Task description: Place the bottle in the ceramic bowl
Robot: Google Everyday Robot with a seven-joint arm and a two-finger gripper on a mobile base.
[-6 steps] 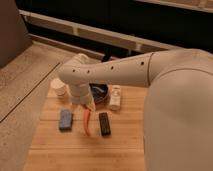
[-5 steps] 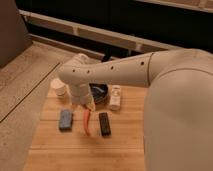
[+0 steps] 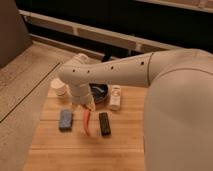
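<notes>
- Nothing appears to have moved since half a second earlier: the white arm holds the same pose over the wooden table (image 3: 75,150).
- The hand (image 3: 83,103) hangs low at the arm's end. It is partly open.
- The ceramic bowl (image 3: 101,93), dark and glossy, sits just right of the hand, partly hidden by the arm.
- The bottle (image 3: 115,97), whitish plastic, rests on the table just past the bowl, farther right of the hand.
- It is probably light, smooth and slightly squashy. The wider body looks the best place to grip, not the narrow cap.
- In front of the hand lie a blue sponge (image 3: 65,120) and a black bar (image 3: 104,123).
</notes>
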